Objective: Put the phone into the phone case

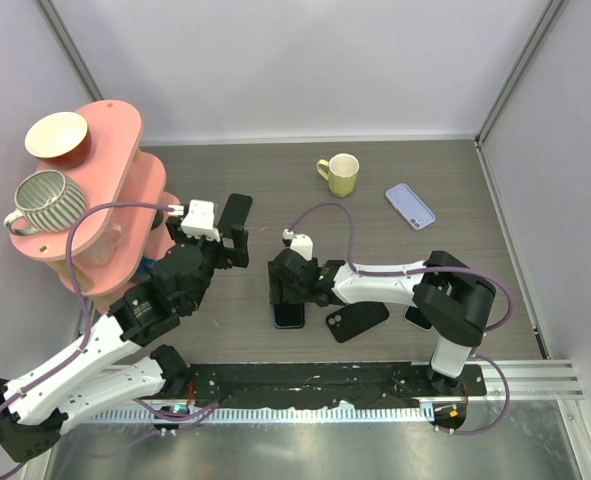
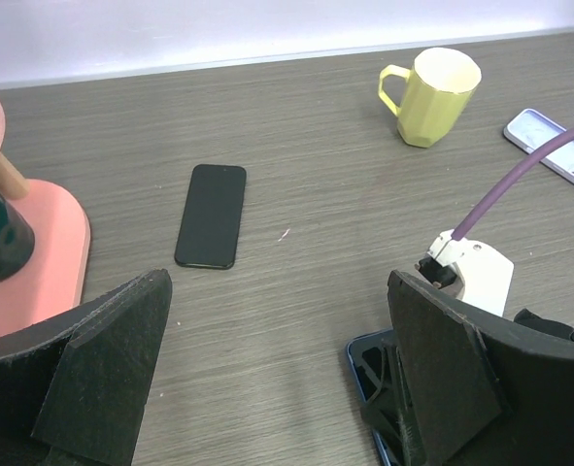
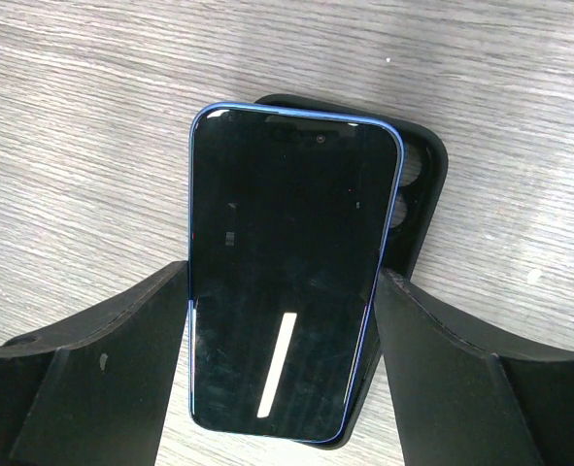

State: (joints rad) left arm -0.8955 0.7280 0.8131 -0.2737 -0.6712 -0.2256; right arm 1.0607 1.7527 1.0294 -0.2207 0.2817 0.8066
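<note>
Bright, even light, soft shadows, sharp focus; a white streak glares on the phone.

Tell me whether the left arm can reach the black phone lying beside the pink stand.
Probably yes: the black phone lies flat just ahead of the left gripper, jaws wide open, nothing between them.
</note>
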